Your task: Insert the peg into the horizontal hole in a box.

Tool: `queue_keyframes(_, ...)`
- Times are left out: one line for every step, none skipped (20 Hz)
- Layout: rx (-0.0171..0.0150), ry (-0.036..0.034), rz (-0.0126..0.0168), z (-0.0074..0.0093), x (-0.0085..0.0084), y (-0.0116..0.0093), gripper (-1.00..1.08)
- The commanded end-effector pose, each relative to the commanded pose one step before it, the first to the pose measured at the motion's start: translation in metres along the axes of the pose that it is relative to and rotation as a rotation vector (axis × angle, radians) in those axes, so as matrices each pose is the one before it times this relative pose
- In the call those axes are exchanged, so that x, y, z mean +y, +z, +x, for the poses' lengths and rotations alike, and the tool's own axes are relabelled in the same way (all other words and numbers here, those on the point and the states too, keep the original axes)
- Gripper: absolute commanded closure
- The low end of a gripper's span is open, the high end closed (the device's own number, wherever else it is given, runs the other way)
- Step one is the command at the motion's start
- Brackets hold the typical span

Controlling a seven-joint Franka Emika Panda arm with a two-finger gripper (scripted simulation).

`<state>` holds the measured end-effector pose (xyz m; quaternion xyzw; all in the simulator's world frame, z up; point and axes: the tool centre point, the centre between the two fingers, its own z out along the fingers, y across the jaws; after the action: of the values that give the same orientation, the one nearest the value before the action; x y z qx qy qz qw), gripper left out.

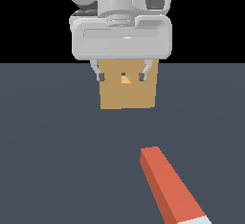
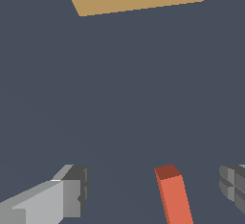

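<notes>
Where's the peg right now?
The peg lies flat on the floor at the exterior view's lower right, nearer the camera than the box, ungrasped below the open gripper.

The hand (image 1: 121,77) hides the box's (image 1: 128,96) upper front; the peg's (image 1: 170,187) white end runs off the exterior view's lower edge.

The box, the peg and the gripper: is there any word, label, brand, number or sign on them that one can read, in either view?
None: no text or sign shows in either view.
The box has plain tan faces, with only the horizontal hole.
The peg is plain orange-red with a white end.
The gripper and its grey housing bear no marking.
</notes>
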<state>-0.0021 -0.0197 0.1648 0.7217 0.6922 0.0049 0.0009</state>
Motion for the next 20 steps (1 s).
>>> queue_keyframes(0.0,0.0,0.0,-0.00001,0.00001,0.00001,-0.92)
queue_keyframes(0.0,0.0,0.0,-0.00039,0.00006,0.00009,-0.92)
queue_keyframes(-0.00004,-0.00098,0.00001,-0.00056,0.00017,0.00028,-0.92)
queue_keyframes(-0.00004,-0.00119,0.00005,-0.00121,0.00028,0.00048,-0.92)
queue_keyframes(-0.00005,-0.00154,0.00006,-0.00177,0.0004,0.00067,-0.92)
queue_keyframes(-0.00006,-0.00195,0.00007,-0.0023,0.00051,0.00086,-0.92)
queue_keyframes(-0.00008,-0.00258,0.0001,-0.00269,0.00063,0.00106,-0.92)
queue_keyframes(-0.00009,-0.00293,0.00011,-0.00327,0.00075,0.00125,-0.92)
queue_keyframes(-0.0001,-0.00345,0.00013,-0.00374,0.00087,0.00145,-0.92)
queue_keyframes(-0.00011,-0.0039,0.00015,-0.00426,0.00099,0.00165,-0.92)
queue_keyframes(-0.00012,-0.00436,0.00017,-0.00479,0.00112,0.00185,-0.92)
queue_keyframes(-0.00013,-0.00488,0.00019,-0.0053,0.00125,0.00206,-0.92)
queue_keyframes(-0.00014,-0.00534,0.00021,-0.00585,0.00138,0.00226,-0.92)
queue_keyframes(-0.00015,-0.00589,0.00023,-0.00636,0.00152,0.00248,-0.92)
queue_keyframes(-0.00016,-0.00632,0.00025,-0.0069,0.00166,0.00268,-0.92)
queue_keyframes(-0.00016,-0.00672,0.00026,-0.00732,0.00177,0.00285,-0.92)
queue_keyframes(-0.00016,-0.00703,0.00027,-0.00768,0.00187,0.00299,-0.92)
queue_keyframes(-0.00016,-0.00733,0.00028,-0.00794,0.00196,0.0031,-0.92)
queue_keyframes(-0.00016,-0.00753,0.00029,-0.00819,0.00204,0.00319,-0.92)
queue_keyframes(-0.00015,-0.00771,0.0003,-0.00836,0.00211,0.00327,-0.92)
